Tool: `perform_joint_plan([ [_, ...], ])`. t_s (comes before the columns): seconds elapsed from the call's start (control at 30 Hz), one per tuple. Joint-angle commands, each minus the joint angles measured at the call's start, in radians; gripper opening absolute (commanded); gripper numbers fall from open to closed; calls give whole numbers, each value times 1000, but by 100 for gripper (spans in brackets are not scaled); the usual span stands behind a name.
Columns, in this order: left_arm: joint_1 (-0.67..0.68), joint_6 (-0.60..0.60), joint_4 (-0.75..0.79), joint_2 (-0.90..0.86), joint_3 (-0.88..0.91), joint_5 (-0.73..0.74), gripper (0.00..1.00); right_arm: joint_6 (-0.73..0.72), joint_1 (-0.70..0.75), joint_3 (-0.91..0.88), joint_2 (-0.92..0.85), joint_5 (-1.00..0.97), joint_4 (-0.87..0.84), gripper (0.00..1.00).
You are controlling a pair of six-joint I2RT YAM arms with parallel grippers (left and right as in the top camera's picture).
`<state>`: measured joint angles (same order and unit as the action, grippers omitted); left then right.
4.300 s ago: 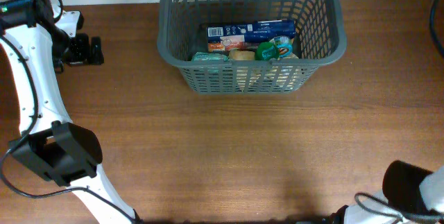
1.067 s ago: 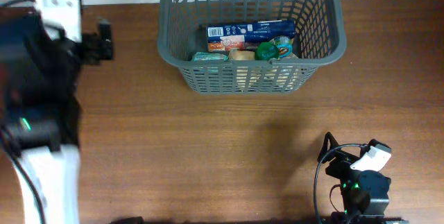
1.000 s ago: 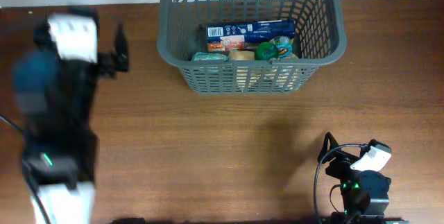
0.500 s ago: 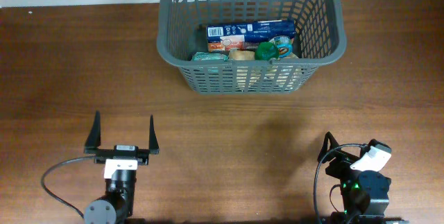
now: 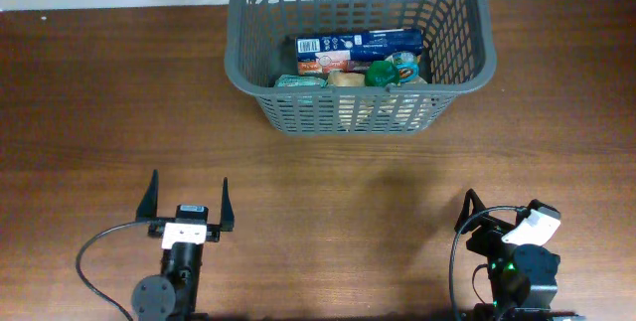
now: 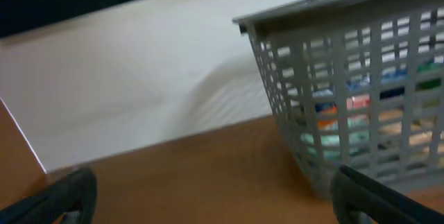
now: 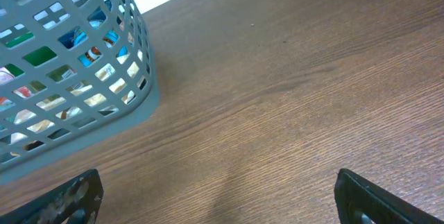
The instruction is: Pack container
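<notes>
The basket (image 5: 298,112) stands at the far side of the table (image 5: 348,192), groceries (image 5: 358,58) inside; left gripper (image 5: 187,194), still moving, and right gripper (image 7: 216,189), parked, are near the front, jaws apart, empty, so packing looks finished

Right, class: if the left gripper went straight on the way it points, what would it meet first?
Likely the container: in the left wrist view its left wall lies ahead of one finger of the open left gripper, while the midline just clears it over the table. Height is unclear.
</notes>
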<state>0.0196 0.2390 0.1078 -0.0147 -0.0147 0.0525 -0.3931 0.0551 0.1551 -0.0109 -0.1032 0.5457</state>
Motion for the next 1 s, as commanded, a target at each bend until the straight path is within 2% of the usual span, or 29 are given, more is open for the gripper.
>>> perform_joint_plan([
  [0.0,4,1,-80,10,6,-7,99,-8,-10,-8,7,-5,0,99],
  [0.07,4,1,-194,9,5,-10,99,-8,-10,-8,7,-5,0,99],
  [0.97,4,0,-187,1,5,-15,99,-8,-10,-8,7,-5,0,99],
])
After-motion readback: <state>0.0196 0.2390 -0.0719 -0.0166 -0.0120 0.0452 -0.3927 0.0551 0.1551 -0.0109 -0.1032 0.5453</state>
